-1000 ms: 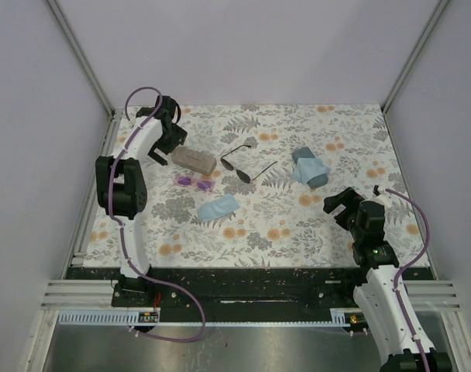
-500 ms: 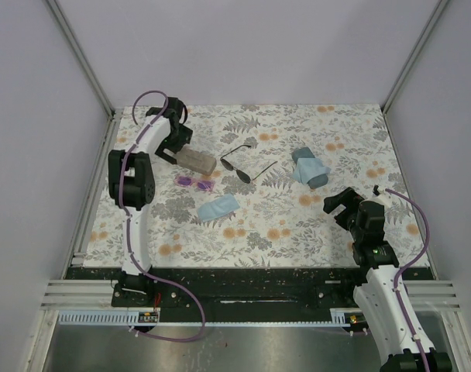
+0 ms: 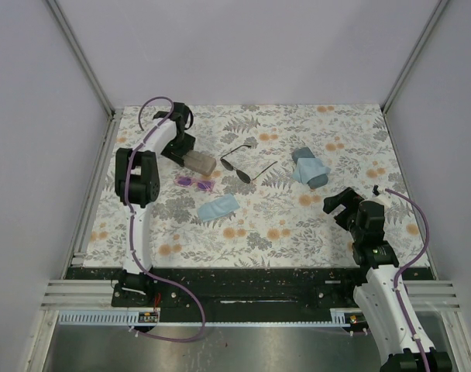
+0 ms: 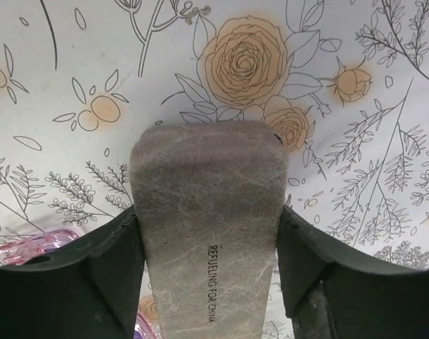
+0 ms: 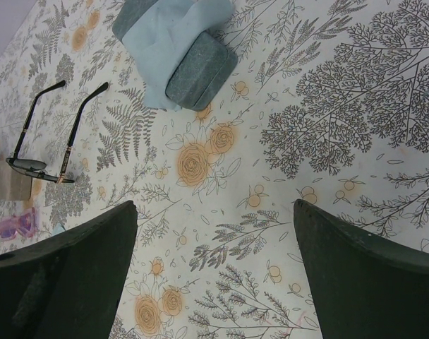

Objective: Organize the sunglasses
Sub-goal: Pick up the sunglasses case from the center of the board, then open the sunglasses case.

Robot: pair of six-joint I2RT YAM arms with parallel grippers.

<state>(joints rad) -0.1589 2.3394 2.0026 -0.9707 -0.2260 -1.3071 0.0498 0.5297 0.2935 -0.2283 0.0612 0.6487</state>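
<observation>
The black wire-framed sunglasses [image 3: 245, 165] lie open on the floral table, also in the right wrist view [image 5: 45, 134]. The purple-tinted sunglasses [image 3: 194, 183] lie just in front of the beige case [image 3: 200, 162]; a purple lens shows in the left wrist view [image 4: 31, 247]. My left gripper [image 3: 182, 149] is at the case's left end. In the left wrist view its fingers [image 4: 109, 268] press both sides of the case [image 4: 207, 176]. My right gripper [image 3: 338, 204] is open and empty above the table at the right, with bare cloth between its jaws [image 5: 214, 212].
A teal case [image 3: 313, 177] with a light-blue cloth [image 3: 305, 167] draped over it lies at the back right, also in the right wrist view [image 5: 200, 70]. Another folded light-blue cloth [image 3: 218, 207] lies in front of the purple sunglasses. Walls enclose the table on three sides.
My left arm has swung right and forward onto the beige case's left end, and its fingers now flank the case. The right arm has not moved.
</observation>
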